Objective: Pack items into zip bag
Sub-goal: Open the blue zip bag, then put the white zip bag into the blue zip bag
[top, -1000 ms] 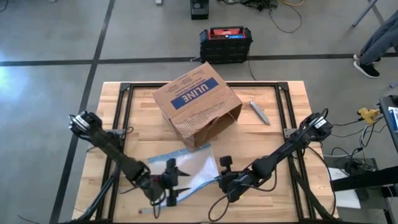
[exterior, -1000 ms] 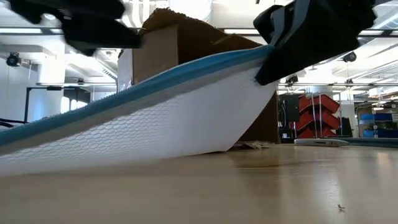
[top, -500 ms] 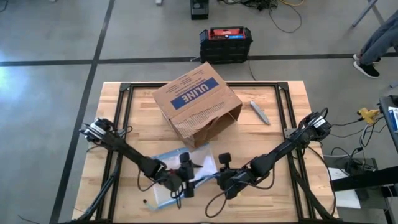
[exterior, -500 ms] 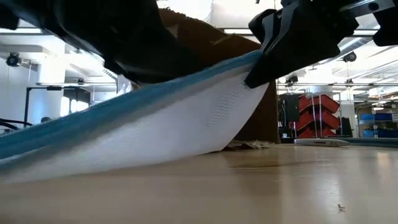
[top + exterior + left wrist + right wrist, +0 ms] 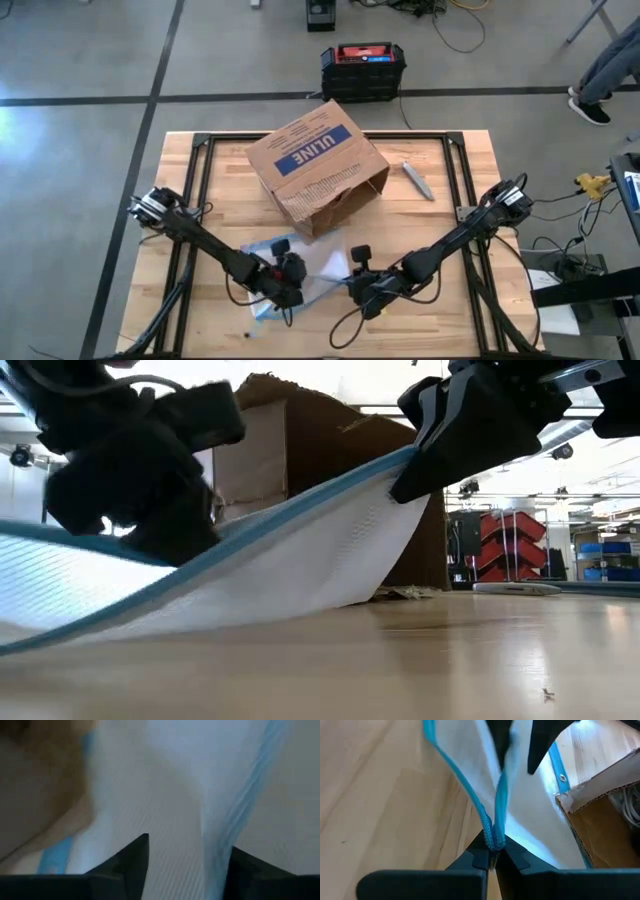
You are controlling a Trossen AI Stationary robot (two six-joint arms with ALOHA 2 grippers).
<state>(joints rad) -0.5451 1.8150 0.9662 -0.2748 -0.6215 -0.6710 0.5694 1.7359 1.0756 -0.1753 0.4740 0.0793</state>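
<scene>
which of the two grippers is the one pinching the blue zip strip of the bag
The right gripper: it is shut on the blue zip strip at a corner of the zip bag, lifting that end. The left gripper has its fingers apart over the bag.

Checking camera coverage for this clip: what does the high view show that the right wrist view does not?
Only the high view shows both arms, the whole ULINE box, and a grey tool. The right wrist view gives a closer look at the right gripper with jaws shut on the bag's blue zip strip. Both show bag, box and wooden table.
</scene>
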